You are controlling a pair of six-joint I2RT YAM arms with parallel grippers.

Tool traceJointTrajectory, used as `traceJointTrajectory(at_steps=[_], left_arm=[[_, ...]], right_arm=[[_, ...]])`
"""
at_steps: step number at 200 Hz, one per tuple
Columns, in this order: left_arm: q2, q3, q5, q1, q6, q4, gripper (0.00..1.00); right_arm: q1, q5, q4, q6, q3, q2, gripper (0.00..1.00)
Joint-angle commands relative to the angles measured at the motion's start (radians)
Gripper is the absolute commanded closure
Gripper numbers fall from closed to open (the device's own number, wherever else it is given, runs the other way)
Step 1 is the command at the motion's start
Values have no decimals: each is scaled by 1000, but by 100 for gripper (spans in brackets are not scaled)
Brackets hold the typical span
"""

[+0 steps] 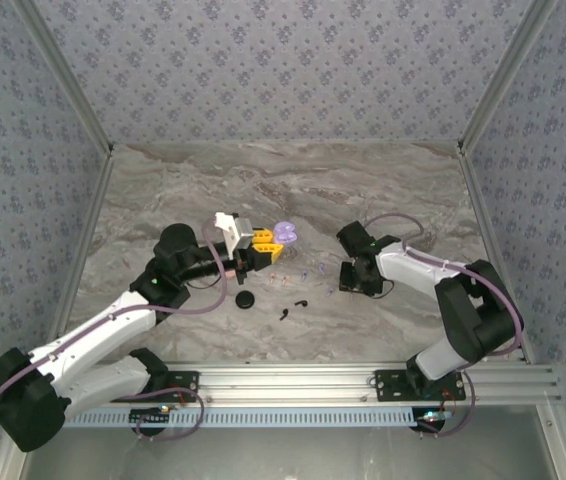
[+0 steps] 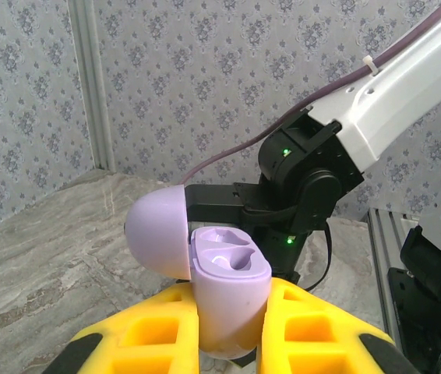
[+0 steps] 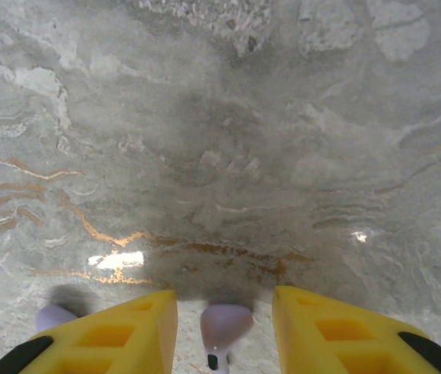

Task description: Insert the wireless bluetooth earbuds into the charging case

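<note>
left yellow gripper (image 2: 232, 327) clamped tight on open lilac plastic charging case (image 2: 228, 269), right gripper (image 3: 222, 298) jaws apart, tiny lilac stemmed earbud (image 3: 226, 321) sat between them, grey marble table (image 3: 283, 117) underneath

Top view overlooks the whole table (image 1: 163, 190); right wrist looks down close; left wrist faces the right arm (image 2: 384, 101).

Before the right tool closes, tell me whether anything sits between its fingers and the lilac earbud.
Nothing visible does. In the right wrist view the lilac earbud lies on the marble table between the yellow fingers of the right tool, bare table on both sides. A second lilac earbud lies outside the fingers.
</note>
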Motion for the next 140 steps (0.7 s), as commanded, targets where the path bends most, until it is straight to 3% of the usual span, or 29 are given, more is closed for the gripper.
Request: traceJointTrajectory(at_steps=[1, 85, 140], left_arm=[[0, 15, -1, -5, -1, 20, 100], [7, 19, -6, -5, 2, 14, 100], [8, 19, -8, -5, 0, 17, 100]], right_arm=[[9, -7, -12, -14, 31, 27, 62], [32, -14, -87, -14, 49, 60, 67], [43, 19, -110, -15, 57, 37, 76]])
